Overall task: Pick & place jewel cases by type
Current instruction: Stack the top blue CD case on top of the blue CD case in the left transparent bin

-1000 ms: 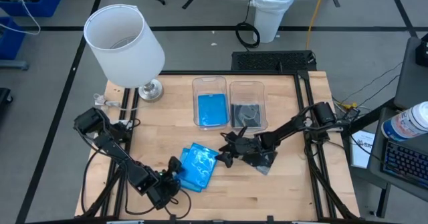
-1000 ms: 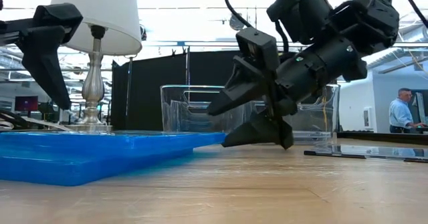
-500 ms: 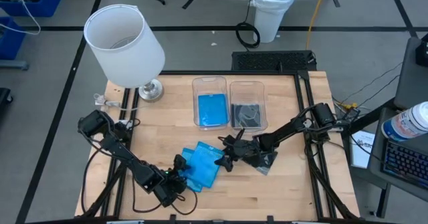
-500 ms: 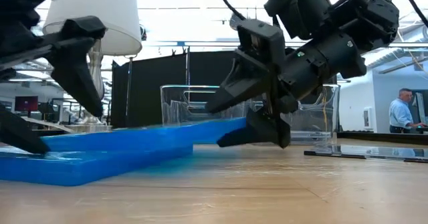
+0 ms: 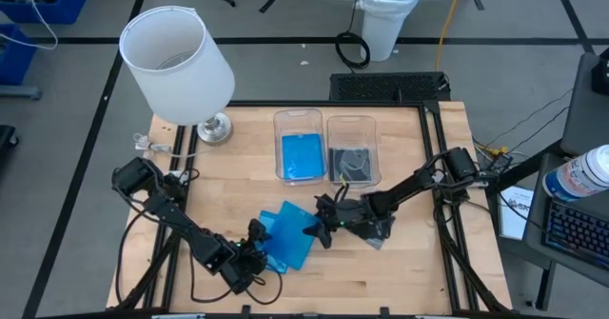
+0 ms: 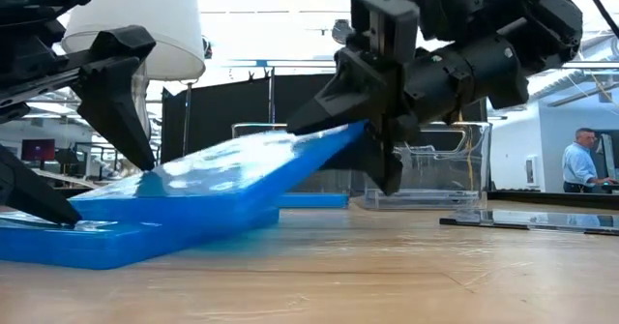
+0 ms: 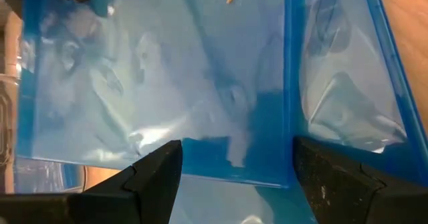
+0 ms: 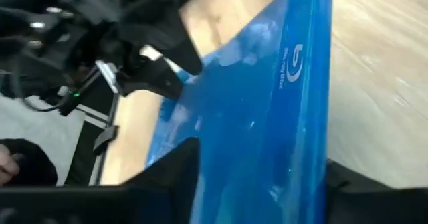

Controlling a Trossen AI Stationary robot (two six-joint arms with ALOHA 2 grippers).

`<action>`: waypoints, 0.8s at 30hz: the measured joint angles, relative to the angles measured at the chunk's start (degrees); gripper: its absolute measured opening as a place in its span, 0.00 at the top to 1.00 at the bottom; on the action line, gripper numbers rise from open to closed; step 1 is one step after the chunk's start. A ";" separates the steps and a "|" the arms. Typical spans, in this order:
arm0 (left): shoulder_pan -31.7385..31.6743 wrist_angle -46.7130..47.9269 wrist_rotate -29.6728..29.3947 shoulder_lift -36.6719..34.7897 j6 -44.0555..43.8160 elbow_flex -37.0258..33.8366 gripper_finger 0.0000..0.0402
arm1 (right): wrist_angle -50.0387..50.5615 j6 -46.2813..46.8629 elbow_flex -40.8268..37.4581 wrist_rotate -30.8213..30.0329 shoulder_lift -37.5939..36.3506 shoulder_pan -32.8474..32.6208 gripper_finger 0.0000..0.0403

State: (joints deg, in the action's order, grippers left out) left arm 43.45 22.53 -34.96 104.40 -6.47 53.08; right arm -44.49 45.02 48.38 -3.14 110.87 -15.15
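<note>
Two bright blue jewel cases lie stacked at the table's front middle. The top case [image 5: 293, 226] [image 6: 222, 179] is tilted: its left end rests on the lower case [image 6: 126, 242] and its right end is raised. My right gripper [image 5: 320, 226] [image 6: 366, 150] is shut on that raised end. My left gripper [image 5: 253, 252] [image 6: 102, 193] is open, with both fingers above the left part of the stack; I cannot tell whether it touches. A dark grey case [image 5: 379, 231] lies on the table under my right arm. My right gripper pinches the top blue case's right edge [image 6: 343, 140] between its two fingers, one on the upper face and one on the underside. The fingers come nearly level from the table's right. The case slopes down to the left, and its left end [image 6: 116, 203] lies on the lower case.
Two clear bins stand at the back middle: the left bin [image 5: 300, 119] holds a blue case and the right bin [image 5: 352, 121] holds a dark one. A white-shaded lamp [image 5: 176, 57] stands at the back left. A person [image 6: 580, 160] is in the room beyond.
My left gripper has moved slightly, down toward the blue stack, and the top case has slid a little right on the lower one. My right gripper has taken hold of that case's right edge and raised it. The case has tipped up, while its left end stays on the lower case.
</note>
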 joint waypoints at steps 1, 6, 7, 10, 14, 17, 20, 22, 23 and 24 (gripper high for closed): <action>0.16 -0.18 -0.39 0.02 0.14 0.00 0.29 | -0.77 -0.55 0.00 0.00 0.00 -0.22 0.64; 1.85 -0.42 -4.28 -0.13 -0.41 -0.09 0.29 | -2.91 -1.41 0.00 -0.06 -0.09 -0.79 0.86; 2.30 -0.40 -4.96 -0.28 -0.80 -0.13 0.29 | -3.28 -1.56 0.02 -0.02 -0.15 -0.79 0.90; 4.10 -1.38 -6.81 -1.42 -1.58 -0.24 0.29 | -5.24 -3.10 0.11 1.05 -0.22 -0.77 0.97; 7.25 -5.26 -11.92 -2.73 -3.77 -0.25 0.29 | -8.95 -6.64 0.11 4.39 -0.25 -0.88 0.96; 9.53 -10.13 -16.80 -2.91 -5.75 -0.26 0.29 | -7.72 -9.98 -0.04 7.79 -2.65 -1.00 0.94; 11.51 -14.75 -18.96 -3.01 -6.28 -0.26 0.29 | -2.04 -14.31 -0.04 8.36 -7.87 -1.41 0.94; 12.47 -17.05 -19.13 -3.02 -7.08 -0.24 0.29 | 2.77 -17.67 -0.02 7.95 -12.36 -1.53 0.96; 12.88 -18.15 -19.15 -3.02 -7.52 -0.25 0.29 | 5.65 -19.29 -0.02 7.89 -14.82 -1.56 0.97; 13.28 -19.30 -19.22 -3.02 -7.74 -0.24 0.29 | 7.97 -20.65 -0.04 7.86 -17.33 -1.56 0.97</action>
State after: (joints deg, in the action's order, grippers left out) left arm 56.73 3.23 -54.18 101.38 -14.22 52.84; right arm -36.52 24.37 48.34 4.72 93.54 -16.71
